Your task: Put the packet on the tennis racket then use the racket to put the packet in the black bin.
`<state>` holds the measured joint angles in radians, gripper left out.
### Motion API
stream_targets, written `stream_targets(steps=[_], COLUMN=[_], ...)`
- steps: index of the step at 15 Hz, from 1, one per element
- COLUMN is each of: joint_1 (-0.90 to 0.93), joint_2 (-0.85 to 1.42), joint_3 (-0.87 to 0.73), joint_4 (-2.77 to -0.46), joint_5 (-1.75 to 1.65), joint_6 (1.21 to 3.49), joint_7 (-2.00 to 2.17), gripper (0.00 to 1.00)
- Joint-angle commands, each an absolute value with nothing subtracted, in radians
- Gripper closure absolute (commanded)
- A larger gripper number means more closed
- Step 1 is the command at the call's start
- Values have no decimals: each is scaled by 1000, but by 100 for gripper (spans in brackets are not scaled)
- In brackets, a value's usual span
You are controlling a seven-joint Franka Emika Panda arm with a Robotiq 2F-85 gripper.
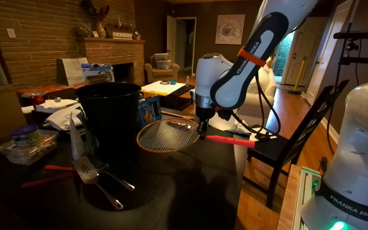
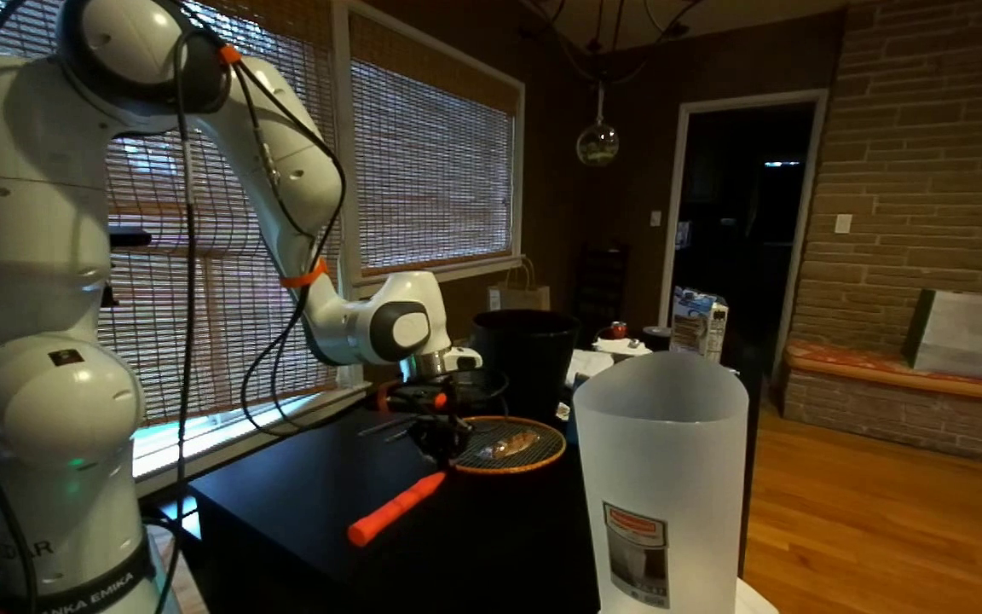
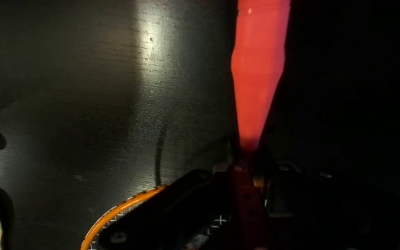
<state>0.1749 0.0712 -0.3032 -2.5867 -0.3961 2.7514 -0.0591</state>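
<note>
Pincer (image 1: 202, 134) tight on the tennis racket (image 1: 166, 140), contact itself obscure in wrist-view darkness

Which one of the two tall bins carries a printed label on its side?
The whitish translucent bin, foremost in an exterior view; its label faces that camera. The black bin looks plain and dark.

In an exterior view, from my gripper (image 1: 202, 133), open black tabletop (image 1: 157, 191) gives me passage at six o'clock. A slotted spatula (image 1: 88, 175) obstructs eight; the black bin (image 1: 109, 110) bars nine-thirty, air free above its open mouth; a blue box (image 1: 149, 109) bars ten. The tennis racket's handle (image 1: 231, 140) and a ladder-back chair (image 1: 271, 150) take up three.
</note>
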Motion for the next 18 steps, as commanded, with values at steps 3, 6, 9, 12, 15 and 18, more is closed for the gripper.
stream_targets(steps=[3,6,9,12,15,18], joint_1=[41,4,-18,-26,-38,-38], joint_2=[-84,-145,-207,-239,-220,-222], joint_3=[-163,-126,-104,-94,-82,-81], joint_4=[-2597,-2597,-2588,-2562,-2566,-2565], joint_5=[-371,-371,-359,-347,-365,-365], joint_6=[2614,2568,2525,2504,2528,2522], joint_7=[-77,-76,-83,-128,-101,-104], gripper=[97,97,97,97,89,89])
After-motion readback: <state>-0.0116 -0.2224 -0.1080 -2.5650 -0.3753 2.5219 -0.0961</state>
